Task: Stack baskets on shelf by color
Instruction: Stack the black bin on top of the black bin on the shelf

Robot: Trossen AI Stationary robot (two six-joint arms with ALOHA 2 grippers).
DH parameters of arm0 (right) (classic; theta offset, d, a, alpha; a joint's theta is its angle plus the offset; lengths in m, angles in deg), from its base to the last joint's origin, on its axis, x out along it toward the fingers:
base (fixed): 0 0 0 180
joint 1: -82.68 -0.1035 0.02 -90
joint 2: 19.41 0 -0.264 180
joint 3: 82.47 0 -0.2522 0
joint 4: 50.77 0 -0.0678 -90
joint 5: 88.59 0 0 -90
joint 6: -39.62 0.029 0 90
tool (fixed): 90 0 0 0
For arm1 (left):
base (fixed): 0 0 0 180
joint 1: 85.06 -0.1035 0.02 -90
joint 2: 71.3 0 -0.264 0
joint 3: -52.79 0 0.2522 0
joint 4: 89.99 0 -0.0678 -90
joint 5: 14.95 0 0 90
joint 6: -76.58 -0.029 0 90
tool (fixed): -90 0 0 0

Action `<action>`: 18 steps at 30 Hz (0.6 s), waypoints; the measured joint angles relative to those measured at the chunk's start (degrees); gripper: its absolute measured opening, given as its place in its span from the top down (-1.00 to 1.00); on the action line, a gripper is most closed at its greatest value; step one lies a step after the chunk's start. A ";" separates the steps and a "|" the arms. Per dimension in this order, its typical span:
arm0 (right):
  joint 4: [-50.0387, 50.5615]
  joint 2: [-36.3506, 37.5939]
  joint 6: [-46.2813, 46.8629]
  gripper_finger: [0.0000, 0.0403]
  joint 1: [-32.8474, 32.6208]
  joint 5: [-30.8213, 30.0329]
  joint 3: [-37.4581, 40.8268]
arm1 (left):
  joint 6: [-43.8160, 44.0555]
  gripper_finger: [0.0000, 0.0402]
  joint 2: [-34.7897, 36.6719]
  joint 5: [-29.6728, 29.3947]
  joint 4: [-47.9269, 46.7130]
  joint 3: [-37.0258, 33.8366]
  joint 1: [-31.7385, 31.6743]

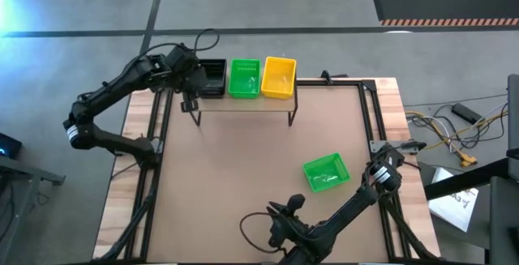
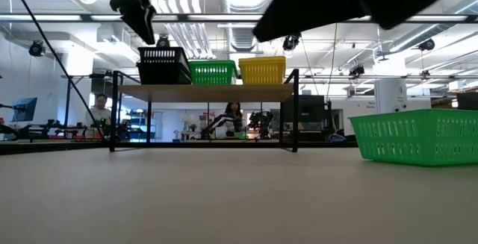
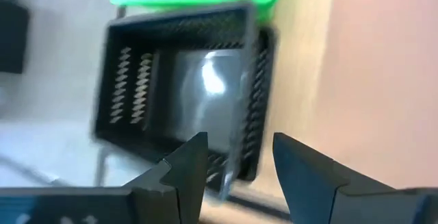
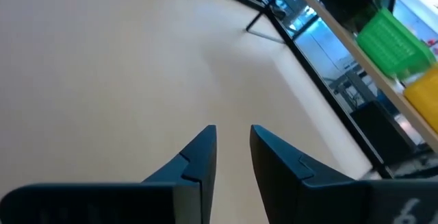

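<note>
- The brown table (image 1: 243,184) takes up the middle of the frame, both arms over it.
- At the far edge stands the shelf (image 1: 243,103), with three basket piles in a row on top.
- Black baskets (image 1: 212,79) sit on the shelf's left end, green basket (image 1: 244,79) in the middle, yellow basket (image 1: 279,77) on the right.
- One loose green basket (image 1: 326,172) lies on the table, near right, well apart from the shelf.
- Left gripper (image 3: 236,162) hangs just above the black pile, jaws spread, nothing between them.
- Right gripper (image 4: 233,148) waits low at the near edge over bare table, jaws parted by a narrow gap, holding nothing.
</note>
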 joint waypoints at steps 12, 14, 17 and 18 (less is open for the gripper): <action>5.57 0.00 7.67 0.64 -2.35 -0.01 0.00 | 0.24 0.48 -0.90 0.29 10.17 -7.50 0.07; 5.71 0.00 7.66 0.63 -2.36 0.00 0.00 | 0.23 0.53 -0.34 0.14 9.96 -6.72 0.07; 5.93 0.00 7.97 0.63 -2.39 0.00 0.00 | 0.21 0.56 1.32 0.10 9.81 -5.45 0.06; 5.94 0.00 8.08 0.63 -2.37 0.00 0.00 | 0.19 0.57 1.99 0.10 9.99 -5.38 0.05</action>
